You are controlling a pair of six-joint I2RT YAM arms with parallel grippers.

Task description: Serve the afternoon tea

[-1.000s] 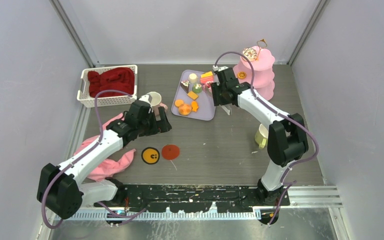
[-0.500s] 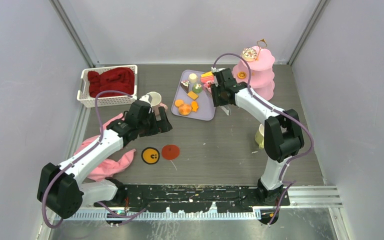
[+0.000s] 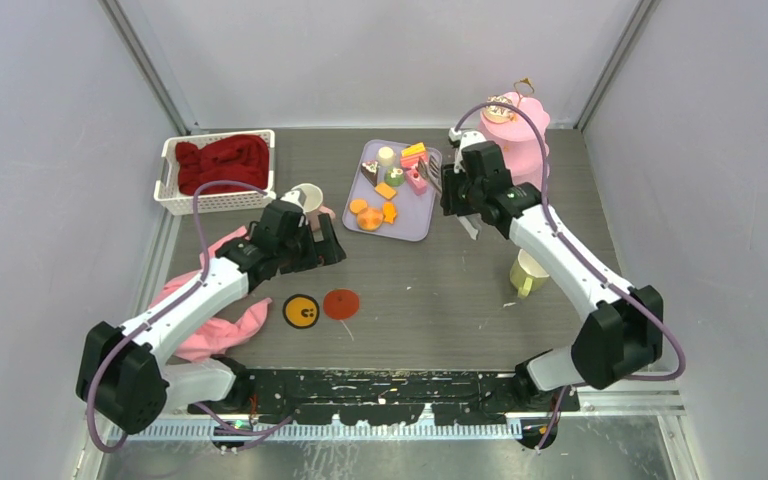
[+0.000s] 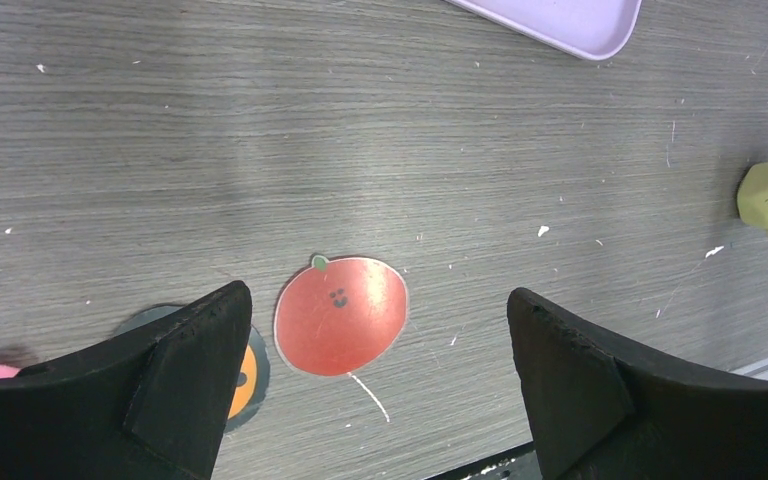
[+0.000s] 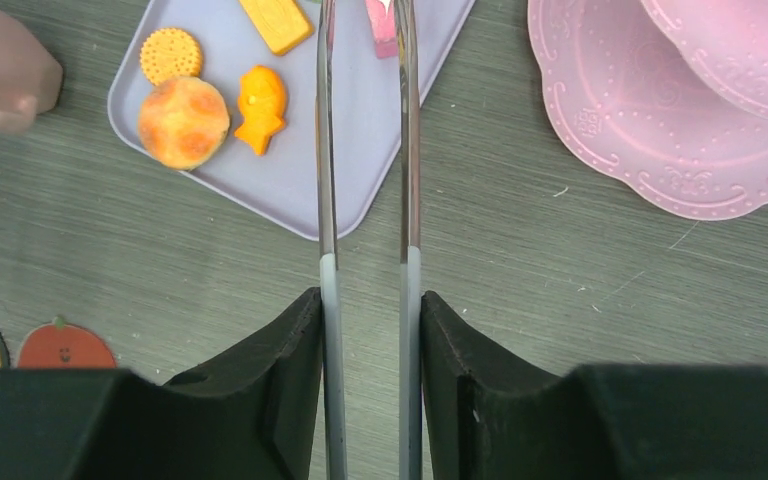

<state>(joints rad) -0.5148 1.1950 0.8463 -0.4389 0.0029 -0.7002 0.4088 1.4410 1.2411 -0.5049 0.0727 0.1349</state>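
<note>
The lilac tray (image 3: 415, 222) holds several toy cakes, among them a round orange bun (image 5: 183, 122), a fish-shaped piece (image 5: 261, 110) and a cookie (image 5: 171, 55). My right gripper (image 3: 452, 190) (image 5: 365, 300) is shut on the metal tweezers (image 5: 326, 150), whose arms reach over the tray's right edge. A pink cake (image 5: 381, 25) lies on the tray below their raised tips, not pinched. The pink tiered stand (image 3: 522, 150) (image 5: 610, 130) is just to the right. A cream mug (image 3: 307, 197) stands by my left gripper (image 3: 325, 245) (image 4: 375, 300), which hangs open and holds nothing. A second mug (image 3: 526, 272) stands under my right forearm.
A white basket (image 3: 172, 180) with a red cloth sits at the back left. A pink cloth (image 3: 210, 330) lies under the left arm. An orange coaster (image 3: 302, 311) and a red tomato coaster (image 3: 340, 303) (image 4: 340, 315) lie at the front middle. Grey walls close in three sides.
The right arm has swung its elbow out to the right and its gripper has shifted right toward the stand, squeezing the tweezers narrower. The left arm has not moved.
</note>
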